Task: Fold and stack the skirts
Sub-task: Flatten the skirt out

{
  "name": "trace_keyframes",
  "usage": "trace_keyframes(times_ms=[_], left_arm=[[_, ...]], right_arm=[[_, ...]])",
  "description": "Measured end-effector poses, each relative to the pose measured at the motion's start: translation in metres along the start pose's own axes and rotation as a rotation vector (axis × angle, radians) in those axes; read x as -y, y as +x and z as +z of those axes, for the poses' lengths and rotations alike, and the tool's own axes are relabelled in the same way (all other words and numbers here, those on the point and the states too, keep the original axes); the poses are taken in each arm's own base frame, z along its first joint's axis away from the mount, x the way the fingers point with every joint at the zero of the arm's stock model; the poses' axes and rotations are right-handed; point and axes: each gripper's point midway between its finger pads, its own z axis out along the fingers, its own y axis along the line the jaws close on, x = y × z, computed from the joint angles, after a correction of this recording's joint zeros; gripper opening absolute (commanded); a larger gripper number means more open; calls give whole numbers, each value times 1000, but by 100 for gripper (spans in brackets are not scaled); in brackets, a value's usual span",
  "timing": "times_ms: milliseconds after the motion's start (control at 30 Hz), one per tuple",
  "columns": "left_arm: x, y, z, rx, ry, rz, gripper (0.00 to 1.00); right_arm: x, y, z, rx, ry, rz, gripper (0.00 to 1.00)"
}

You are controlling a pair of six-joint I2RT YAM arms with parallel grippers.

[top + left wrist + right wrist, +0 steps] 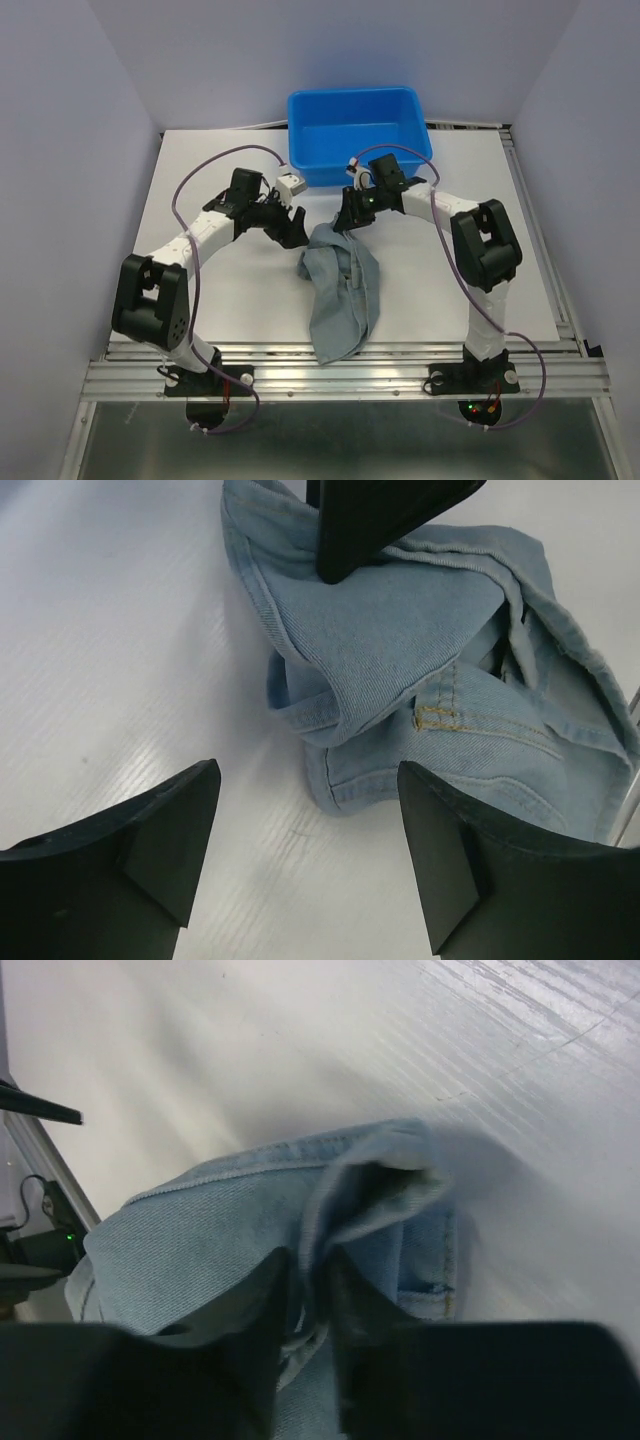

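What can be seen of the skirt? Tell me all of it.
The skirt is soft, faded light-blue denim with stitched hems and some tan topstitching. It lies unfolded, crumpled into a long bunch on the white table, its near end reaching the metal rails. The right gripper is shut on a fold at its far end. The left gripper hovers open beside that end.

The white surface carries two things. A bright blue tub stands at its far edge, about midway across. A crumpled grey-blue denim skirt lies nearer the middle, apart from the tub, its near end draped over the front edge.
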Motion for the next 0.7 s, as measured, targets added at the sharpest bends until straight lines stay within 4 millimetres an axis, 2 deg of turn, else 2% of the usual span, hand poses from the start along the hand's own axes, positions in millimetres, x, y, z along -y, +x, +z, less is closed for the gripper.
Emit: trace_keyframes(times_ms=[33,67,100,267,300,333,367,500,567,633,700], left_arm=[[0,0,5,2,18,-21,79],[0,0,9,4,32,-40,75],[0,0,13,8,46,-57,71],[4,3,32,9,128,-148,48],[5,2,33,12,140,-156,22],[6,1,35,14,154,-167,8],[9,-3,35,22,171,-179,0],[8,-14,30,49,171,-163,0],[5,-18,18,57,128,-143,0],[4,-33,-8,94,59,-88,0],[5,-49,-39,143,-32,3,0]], right_arm=[[1,1,0,-2,2,-1,15],[1,1,0,-3,3,-2,5],[1,0,-1,0,3,-6,1],[-10,-12,-16,41,19,-62,1],[-17,-17,-25,62,24,-91,1],[-24,-23,-33,84,24,-119,1],[-30,-27,-41,102,25,-144,1],[-58,-54,-75,188,29,-265,1],[-68,-62,-92,224,33,-319,1],[-70,-67,-115,257,49,-361,1],[-64,-73,-136,288,69,-392,1]])
